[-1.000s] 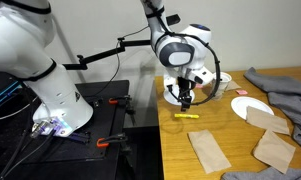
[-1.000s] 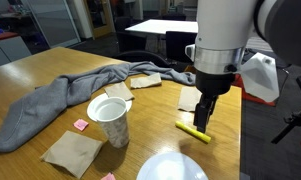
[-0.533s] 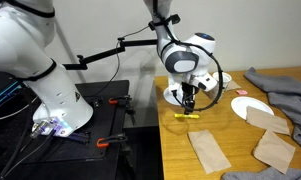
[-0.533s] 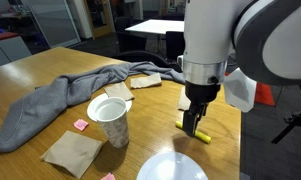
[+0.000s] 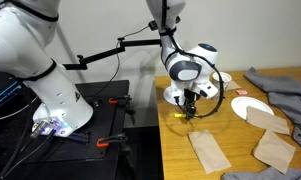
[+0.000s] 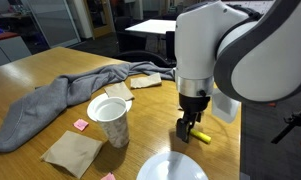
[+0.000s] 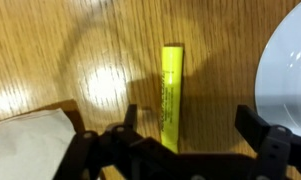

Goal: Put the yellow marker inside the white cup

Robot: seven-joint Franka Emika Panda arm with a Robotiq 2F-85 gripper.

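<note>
hand: my gripper (image 7: 191, 137) is spread wide with nothing in it. In the wrist view one finger sits lower left of centre and the other at lower right, with a clear gap between them.
hand position: low over the wooden table (image 6: 30, 70), fingers pointing down, centre-right in an exterior view (image 6: 192, 131).
yellow marker: the yellow marker (image 7: 171, 96) lies flat on the wood, running top to bottom through the middle of the wrist frame. Its near end falls inside my finger gap, closer to the lower-left finger. In an exterior view only a short yellow stub (image 6: 202, 137) shows beside the fingers.
contact: can't tell whether the pads touch it — no closing on it visible.
white cup: the white cup (image 6: 109, 118) stands upright at centre-left, mouth open, apart from the marker.
neighbours: white plate (image 6: 172, 168) at bottom centre, its rim also at the right edge of the wrist frame; tan paper bag (image 7: 25, 150) at lower left, close to one finger.
done: judging by the pose, approach and alignment over the marker.
left: close on it, lift, carry it over to the cup, drop it in — so the task looks early.
watch: bag corner near the finger could get pinched.
writing: faint print along the marker barrel, too small to read; no brand or label legible elsewhere.
</note>
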